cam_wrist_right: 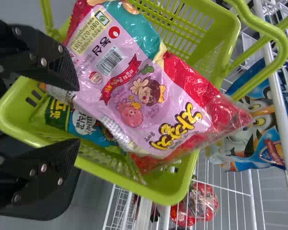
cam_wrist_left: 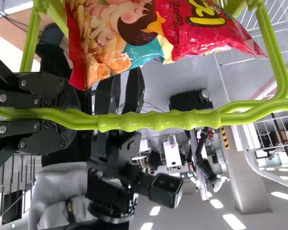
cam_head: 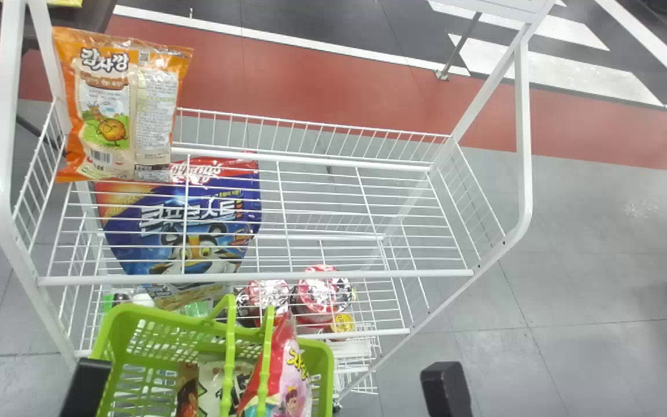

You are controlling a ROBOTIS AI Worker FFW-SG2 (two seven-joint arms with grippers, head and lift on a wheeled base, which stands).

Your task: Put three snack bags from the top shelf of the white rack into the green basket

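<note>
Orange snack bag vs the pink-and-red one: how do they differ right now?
Place: orange bag is on the top shelf; pink-and-red bag is in the green basket.
Pose: orange bag stands near upright; pink-and-red bag leans.
Shared: both are printed snack bags.

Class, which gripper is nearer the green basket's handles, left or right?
Left: the left gripper is clamped around the handles; the right gripper is open, apart from them.

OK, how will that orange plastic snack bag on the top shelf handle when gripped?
The orange plastic snack bag should give when squeezed: its film is creased. It may slip, since that film shines. Standing tall, it could tip if nudged.
</note>
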